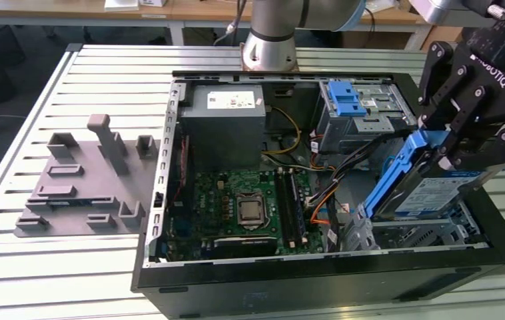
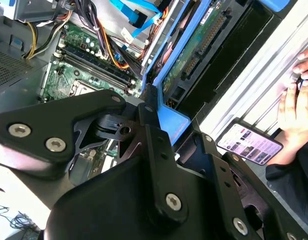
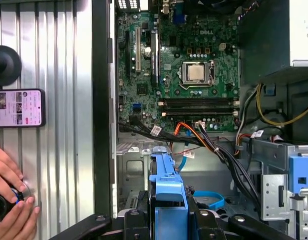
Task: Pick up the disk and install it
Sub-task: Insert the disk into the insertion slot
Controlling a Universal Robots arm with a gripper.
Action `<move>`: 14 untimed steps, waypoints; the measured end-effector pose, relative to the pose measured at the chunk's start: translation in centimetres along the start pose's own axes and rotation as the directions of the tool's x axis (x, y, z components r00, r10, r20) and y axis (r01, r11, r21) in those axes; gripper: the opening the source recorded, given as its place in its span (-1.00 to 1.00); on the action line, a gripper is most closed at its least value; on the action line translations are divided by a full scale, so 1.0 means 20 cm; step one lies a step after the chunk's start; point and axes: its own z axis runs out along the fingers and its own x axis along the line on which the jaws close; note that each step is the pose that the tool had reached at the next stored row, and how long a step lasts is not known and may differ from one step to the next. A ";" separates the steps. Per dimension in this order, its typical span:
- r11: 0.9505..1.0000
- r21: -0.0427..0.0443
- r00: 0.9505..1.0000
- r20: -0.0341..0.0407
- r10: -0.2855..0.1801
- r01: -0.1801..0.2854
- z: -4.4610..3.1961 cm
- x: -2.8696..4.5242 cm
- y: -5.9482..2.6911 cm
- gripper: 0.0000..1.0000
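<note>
Blue-railed, silver-metal disk [image 1: 430, 193] is noted at the lower right of the exterior view. It is held at a slant, one end low over the drive bay [image 1: 412, 233] in the near corner of the open computer case [image 1: 324, 283], the other end raised. It is judged not yet seated.

Risks noted:
- Jamming. The disk is carried tilted. If it is lowered without being squared to the bay, a rail [image 1: 399, 175] could be caught on the sheet-metal edge.
- Snagging. A bundle of black, orange and blue cables [image 1: 328, 200] is strung just beside the bay, between it and the motherboard [image 1: 244, 200]. A corner could be hooked on them, or a connector pulled.
- Slipping. Hold appears to be taken on smooth plastic and metal, so a knock against the frame could twist the disk in the grasp.
- A person's hand [image 2: 293, 107] is seen at the ribbed tabletop [image 1: 101, 73] beside a phone [image 2: 249, 143], near the case wall. A wide swing of the arm could be a hazard there.

Pincer [image 1: 466, 157]: closed down to the width of the disk and clenched on it across the raised end. In the first wrist view the blue rail end is seen clamped in the black linkage. Nothing else is touched by it, as far as can be made out.
</note>
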 end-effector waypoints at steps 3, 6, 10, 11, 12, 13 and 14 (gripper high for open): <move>1.000 0.000 1.000 0.000 0.000 0.000 0.016 0.000 -0.001 -0.13; 1.000 0.000 1.000 0.000 0.000 0.000 0.040 0.000 -0.001 -0.13; 1.000 0.000 1.000 0.000 0.000 0.000 0.077 0.001 -0.001 -0.15; 1.000 0.000 1.000 0.000 0.000 0.000 0.086 0.001 -0.001 -0.15; 1.000 0.000 1.000 0.000 0.000 0.000 0.094 0.001 -0.001 -0.28; 1.000 0.000 1.000 0.000 0.000 0.000 0.100 0.001 -0.001 -0.40; 1.000 0.000 1.000 0.000 0.000 0.000 0.106 0.001 -0.002 -0.40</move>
